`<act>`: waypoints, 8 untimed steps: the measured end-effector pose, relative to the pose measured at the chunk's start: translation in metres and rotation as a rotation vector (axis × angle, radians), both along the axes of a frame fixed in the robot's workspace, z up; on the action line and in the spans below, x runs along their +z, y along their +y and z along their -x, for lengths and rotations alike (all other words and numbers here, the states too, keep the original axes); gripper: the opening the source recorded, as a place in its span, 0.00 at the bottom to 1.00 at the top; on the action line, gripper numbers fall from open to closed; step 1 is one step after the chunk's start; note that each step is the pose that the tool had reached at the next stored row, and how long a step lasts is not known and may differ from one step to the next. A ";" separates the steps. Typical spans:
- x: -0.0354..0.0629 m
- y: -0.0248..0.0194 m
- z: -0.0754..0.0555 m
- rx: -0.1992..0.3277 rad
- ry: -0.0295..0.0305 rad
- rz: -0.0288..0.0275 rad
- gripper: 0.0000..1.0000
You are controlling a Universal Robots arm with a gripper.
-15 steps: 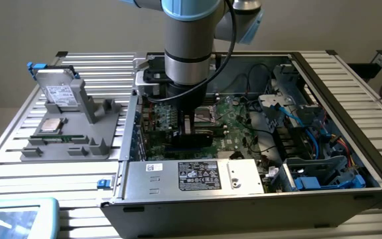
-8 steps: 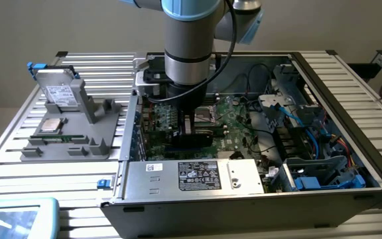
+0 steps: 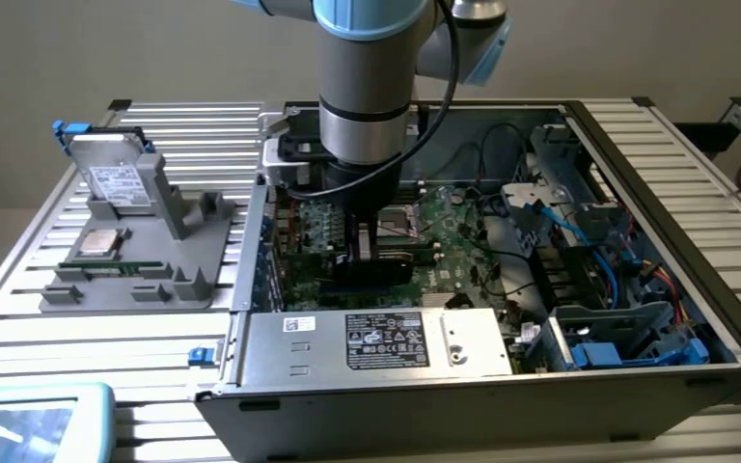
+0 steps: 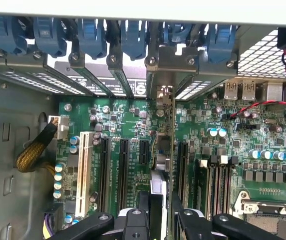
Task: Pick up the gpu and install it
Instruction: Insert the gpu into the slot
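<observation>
Down inside the open computer case (image 3: 628, 318), the gripper (image 3: 373, 253) hangs over the green motherboard (image 3: 454, 256), and its jaws are closed on the gpu (image 3: 377, 272). In the exterior view the card shows as a dark slab below the fingers, standing on edge just above the motherboard, on the side of the motherboard towards the exterior view's left. In the wrist view the gpu (image 4: 167, 150) appears edge-on as a thin vertical strip running from the gripper (image 4: 165, 212) up to the rear slot openings, its silver bracket (image 4: 163, 95) reaching the row of blue slot clips (image 4: 133, 37). The black fingers (image 4: 145, 212) press against it from both sides. The card's edge lies over the motherboard (image 4: 133, 130) between two black expansion slots, with a long white slot (image 4: 84, 172) well off to one side; whether the card is fully seated in a slot I cannot tell.

Across the near edge of the motherboard, in the exterior view, sits a silver power supply (image 3: 370, 342) bearing a black label. On the far side of the motherboard from the gpu, blue cables (image 3: 609, 265) and drive bays fill the case. Outside the case, well apart from the motherboard towards the exterior view's left, a grey parts holder (image 3: 139, 260) rests on the slatted table (image 3: 36, 289); a silver hard drive (image 3: 116, 183) leans in it, with a processor (image 3: 97, 241) below the drive and a narrow memory stick (image 3: 113, 268) beneath that.
</observation>
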State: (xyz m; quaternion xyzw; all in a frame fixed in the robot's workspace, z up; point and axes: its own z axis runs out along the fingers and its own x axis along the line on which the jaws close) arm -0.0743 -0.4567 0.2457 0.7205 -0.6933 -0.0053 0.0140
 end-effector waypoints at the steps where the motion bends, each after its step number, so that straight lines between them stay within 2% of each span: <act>1: -0.0002 0.0000 0.000 0.000 0.0000 0.0000 0.27; 8: -0.0011 0.0000 0.001 0.000 -0.0001 -0.0002 0.27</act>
